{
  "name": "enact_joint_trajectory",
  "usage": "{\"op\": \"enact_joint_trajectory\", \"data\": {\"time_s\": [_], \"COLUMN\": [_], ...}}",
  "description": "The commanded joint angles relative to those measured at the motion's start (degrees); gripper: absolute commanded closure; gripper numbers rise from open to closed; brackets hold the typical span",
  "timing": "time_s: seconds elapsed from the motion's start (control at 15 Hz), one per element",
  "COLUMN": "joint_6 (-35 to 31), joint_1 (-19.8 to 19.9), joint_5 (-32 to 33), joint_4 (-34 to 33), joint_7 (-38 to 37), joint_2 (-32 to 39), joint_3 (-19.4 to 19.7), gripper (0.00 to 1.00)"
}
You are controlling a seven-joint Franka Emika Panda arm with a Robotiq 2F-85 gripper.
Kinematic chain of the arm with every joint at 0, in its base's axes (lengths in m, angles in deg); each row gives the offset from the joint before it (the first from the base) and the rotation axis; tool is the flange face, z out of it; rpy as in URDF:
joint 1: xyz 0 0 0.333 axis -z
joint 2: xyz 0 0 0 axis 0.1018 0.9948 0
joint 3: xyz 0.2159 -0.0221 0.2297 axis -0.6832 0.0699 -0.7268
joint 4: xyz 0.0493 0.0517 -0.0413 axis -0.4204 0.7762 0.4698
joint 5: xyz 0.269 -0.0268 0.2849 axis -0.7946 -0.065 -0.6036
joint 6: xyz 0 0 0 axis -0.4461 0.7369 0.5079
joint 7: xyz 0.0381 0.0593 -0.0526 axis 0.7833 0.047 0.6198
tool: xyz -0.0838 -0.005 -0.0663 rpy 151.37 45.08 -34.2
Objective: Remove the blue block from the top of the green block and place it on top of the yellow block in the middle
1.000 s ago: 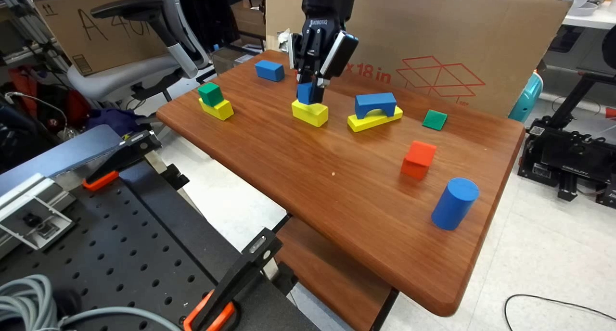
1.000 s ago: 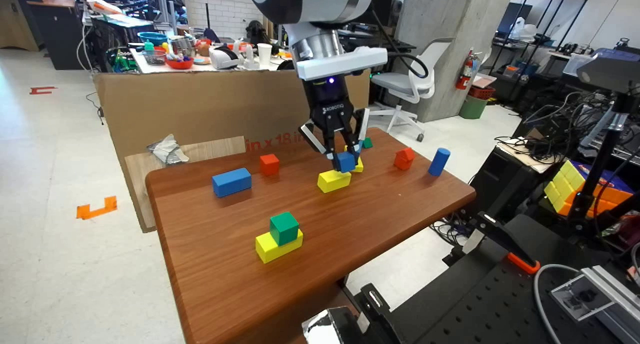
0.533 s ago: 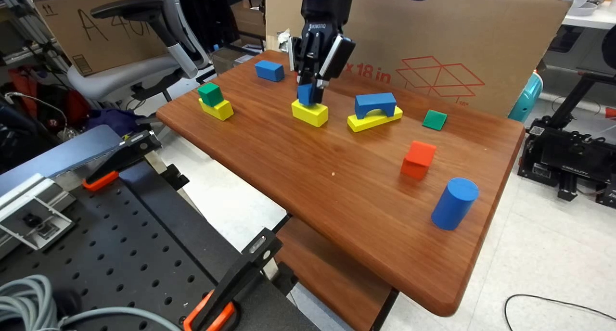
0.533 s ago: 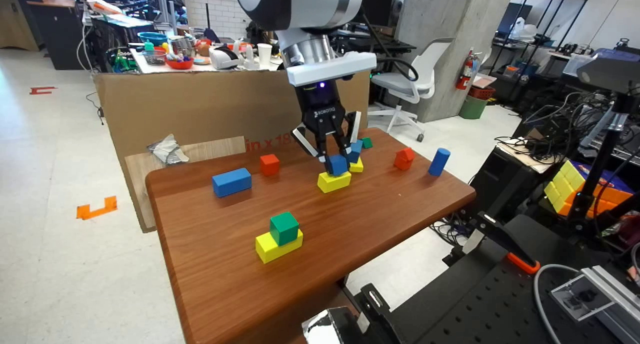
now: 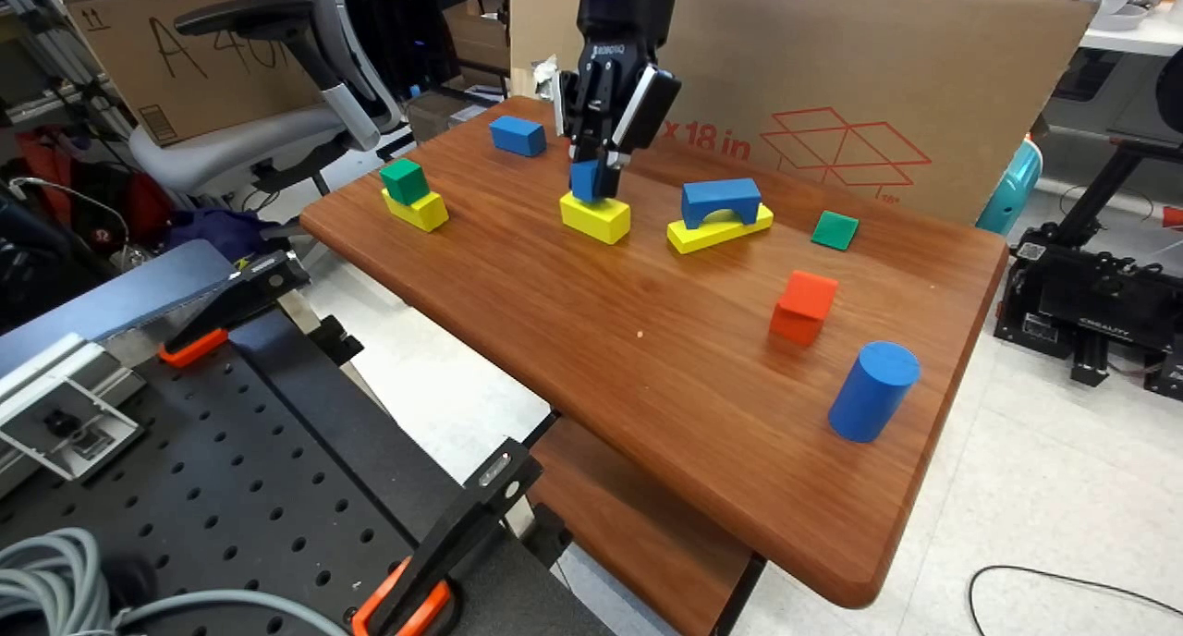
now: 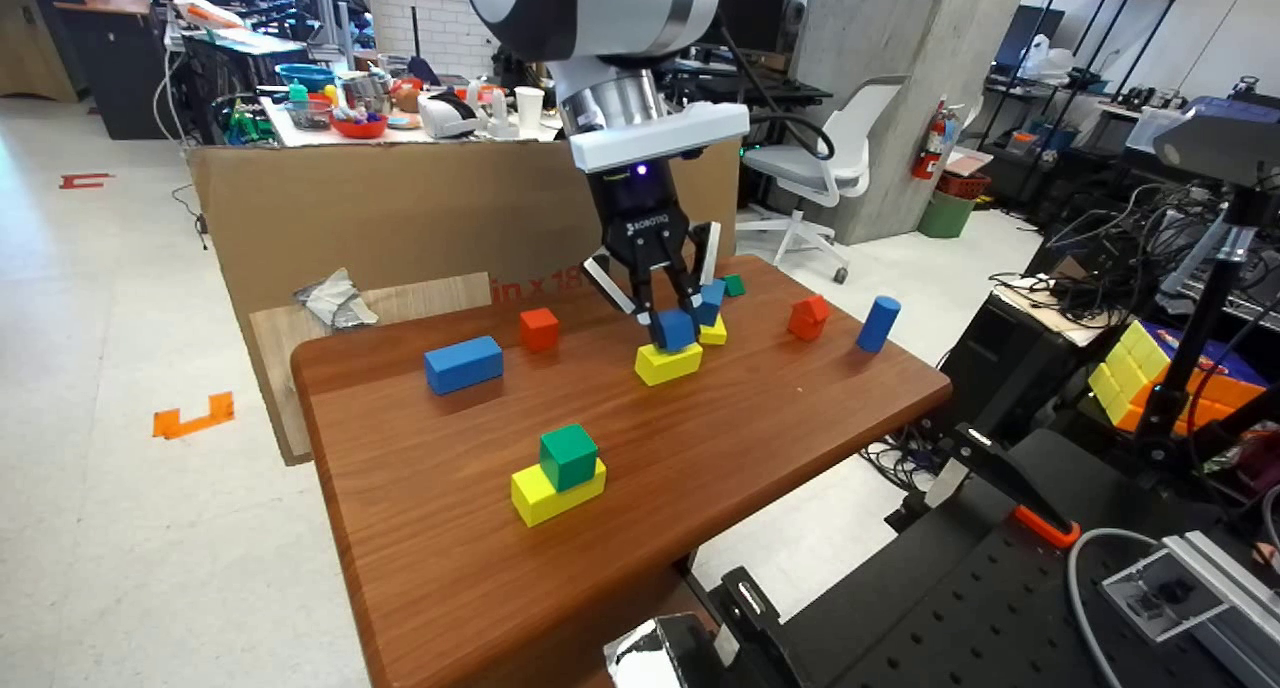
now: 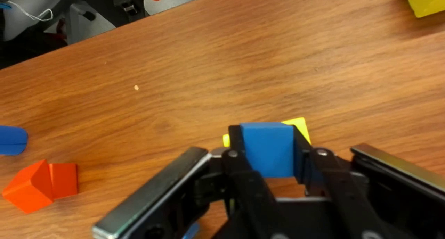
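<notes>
In an exterior view, the blue block (image 5: 583,180) is right over the yellow block (image 5: 593,219), so I'd call this the placing step, nearly done. In an exterior view, the gripper (image 6: 677,326) holds it low; can't tell if block meets block. Next move, I reckon: settle it, let go gently, lift straight up. Wrist view: blue block squarely between the 2 jaws, which are clamped on its sides, yellow peeking out past each.
</notes>
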Motion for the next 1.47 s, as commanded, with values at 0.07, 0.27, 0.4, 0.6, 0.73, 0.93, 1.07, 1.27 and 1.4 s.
{"op": "enact_joint_trajectory", "data": {"time_s": [0.07, 0.27, 0.4, 0.6, 0.73, 0.93, 1.07, 1.27, 1.4], "joint_6": [4.5, 5.7, 6.1, 6.0, 5.9, 6.0, 6.1, 6.7, 7.2], "joint_1": [-1.3, -1.4, -1.4, -1.4, -1.4, -1.5, -1.5, -1.4, -1.4], "joint_5": [1.0, 1.3, 1.2, 1.2, 1.3, 1.4, 1.3, 1.0, 1.1], "joint_4": [-4.4, -5.4, -6.1, -6.6, -6.8, -7.1, -7.2, -7.5, -7.3], "joint_7": [-1.2, -1.4, -1.4, -1.4, -1.4, -1.5, -1.7, -1.9, -1.9], "joint_2": [2.9, 3.4, 3.7, 3.8, 3.9, 4.2, 4.3, 4.6, 4.3], "joint_3": [0.8, 0.8, 0.7, 0.7, 0.8, 0.9, 0.9, 0.8, 0.8], "gripper": [0.92, 0.92, 0.92, 0.92, 0.92, 0.92, 0.92, 0.41, 0.39]}}
